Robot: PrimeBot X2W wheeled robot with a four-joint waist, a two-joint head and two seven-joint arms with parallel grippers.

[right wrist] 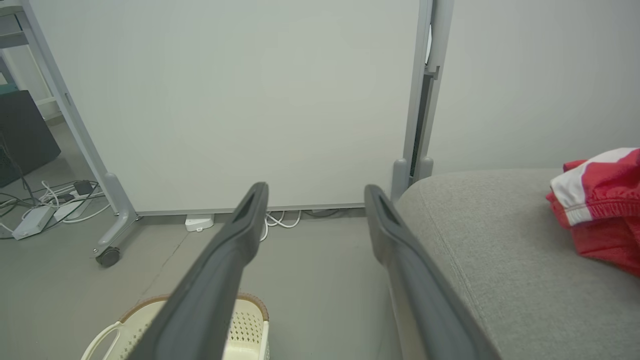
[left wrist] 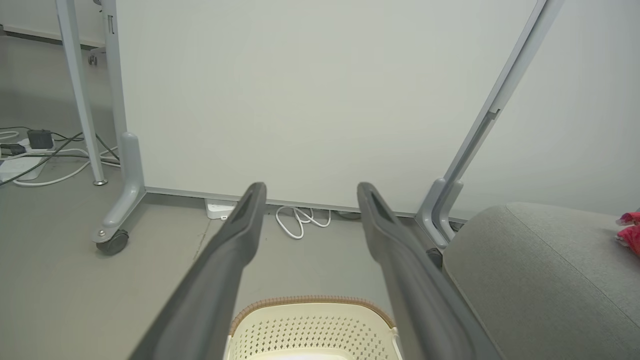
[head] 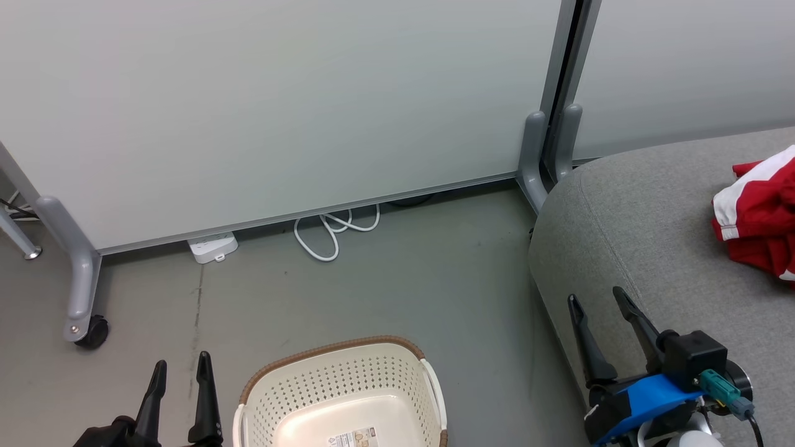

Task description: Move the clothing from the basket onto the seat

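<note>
Clothing (head: 758, 217), a bunched red-and-white garment, lies on the seat (head: 633, 248), well in from its rounded corner. The basket (head: 329, 349) stands on the floor just beside that corner, and the part of its bottom in view is bare but for a paper label (head: 351, 437). The transfer is not done; what remains is likely to pick up the garment and put it in the basket. The left gripper (head: 180, 363) and right gripper (head: 594, 295) both have their fingers spread, holding nothing.
</note>
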